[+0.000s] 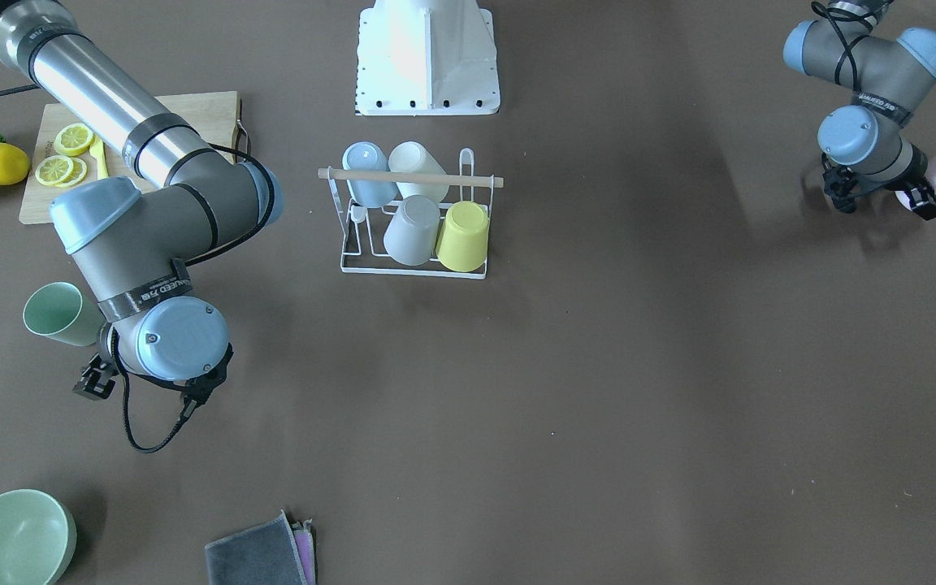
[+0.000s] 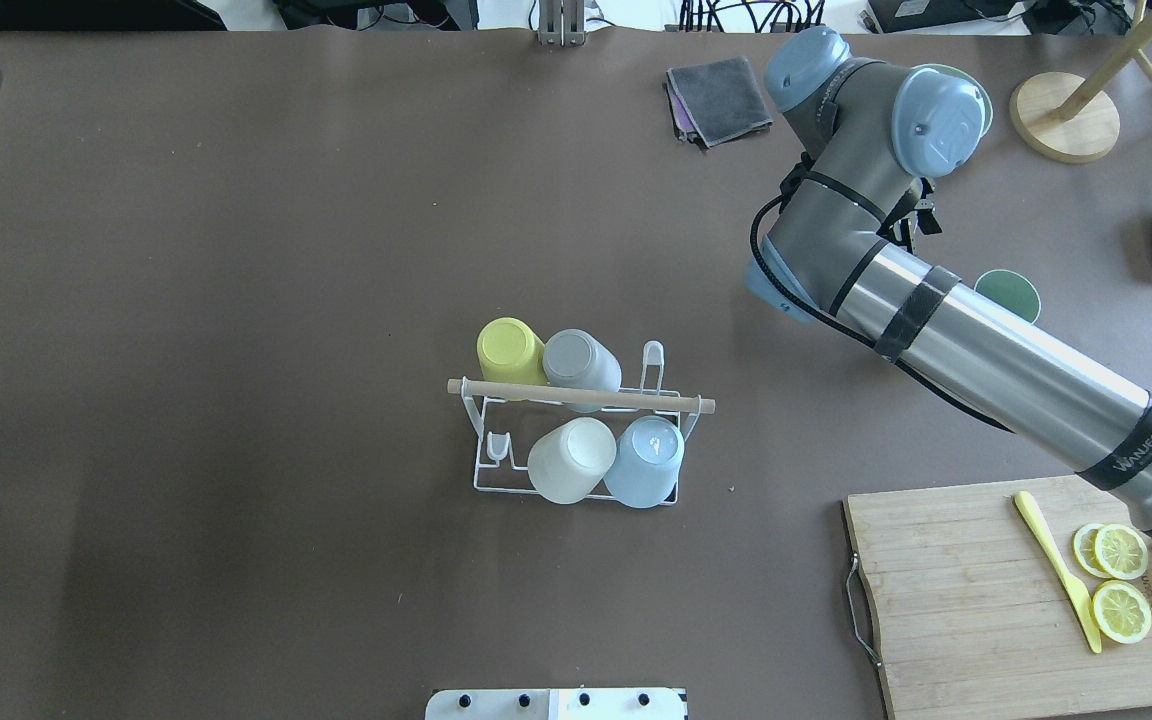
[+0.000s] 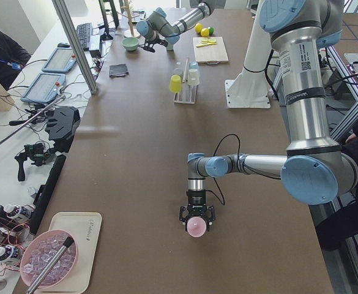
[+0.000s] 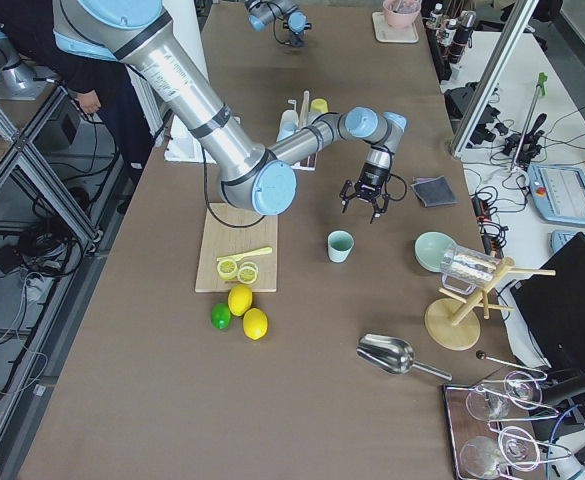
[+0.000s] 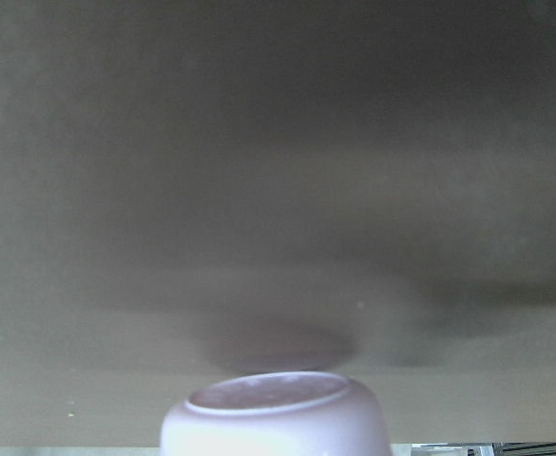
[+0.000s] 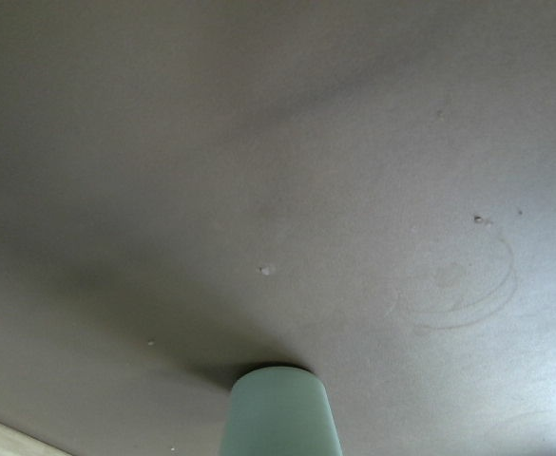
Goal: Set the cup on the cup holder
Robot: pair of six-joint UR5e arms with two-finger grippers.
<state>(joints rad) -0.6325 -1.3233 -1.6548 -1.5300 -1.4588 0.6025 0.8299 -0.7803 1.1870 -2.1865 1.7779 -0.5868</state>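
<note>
1. Is about to grip a smooth pale pink plastic cup (image 3: 196, 229) in the left claw (image 3: 196, 220), with the fingers still open around its sides and the closed end poking out past the fingertips.
2. It rests on the brown counter (image 1: 598, 366) at the robot's left end, well apart from the small white wire rack (image 2: 576, 396) with upright prongs and a light wooden rod across the top.
3. On that rack, all mouth down: a yellow cup (image 2: 509, 348), a grey cup (image 2: 583, 358), a cream-white cup (image 2: 570, 458) and a light blue cup (image 2: 648, 460). Just beside the cream-white one, a short bare prong (image 2: 498, 447).
4. Hangs the right claw (image 4: 364, 208) over the robot's right half of the counter, fingers spread wide and pinching nothing.
5. Near that claw but apart from it, lower and off to one side: a mint green plastic cup (image 4: 340, 245), upright on the counter with its mouth up, also well away from the rack.
6. Toward the right end: a pale wooden cutting board (image 2: 946, 590) carrying round lemon slices (image 2: 1121, 580) and a slim yellow knife (image 2: 1056, 560).
7. At the counter's far edge from the robot: a mint green bowl (image 1: 9, 540) and a folded grey cloth (image 1: 253, 556).
</note>
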